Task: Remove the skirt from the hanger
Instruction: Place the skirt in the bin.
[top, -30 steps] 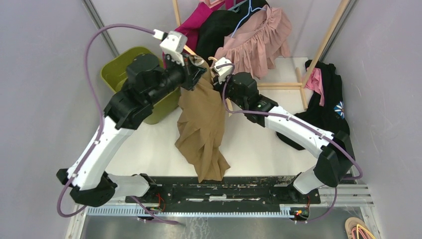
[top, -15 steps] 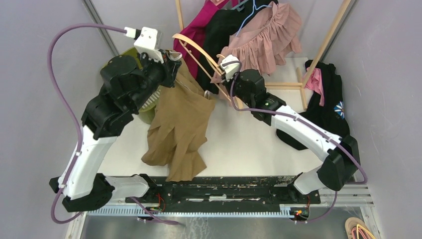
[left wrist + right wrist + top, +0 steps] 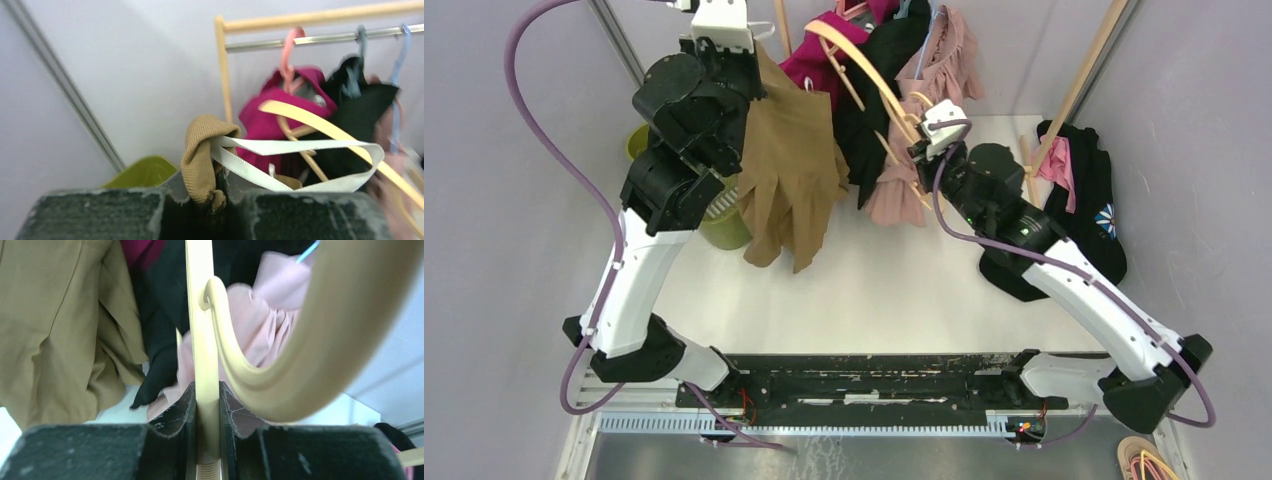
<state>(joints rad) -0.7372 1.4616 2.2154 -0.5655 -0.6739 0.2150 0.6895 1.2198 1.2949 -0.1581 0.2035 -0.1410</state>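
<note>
The left end effector (image 3: 222, 195), clamped on the skirt (image 3: 789, 180) waistband, has swung it up and left, off the hanger (image 3: 864, 75) pinched in the right end effector (image 3: 207, 410), with a ribbon loop (image 3: 300, 146) clear of the hanger too.

The skirt (image 3: 789, 170) in my left tool (image 3: 222, 197) is plain tan, and its ribbon loop (image 3: 300, 147) is white. The hanger (image 3: 206, 340) in my right tool (image 3: 206, 402) is pale wood. Between the tools hang a magenta garment (image 3: 809, 60), a black garment (image 3: 856, 150) and a dusty-pink ruffled garment (image 3: 894, 195). Beside my left tool, the bin (image 3: 724, 225) is lime green.
</note>
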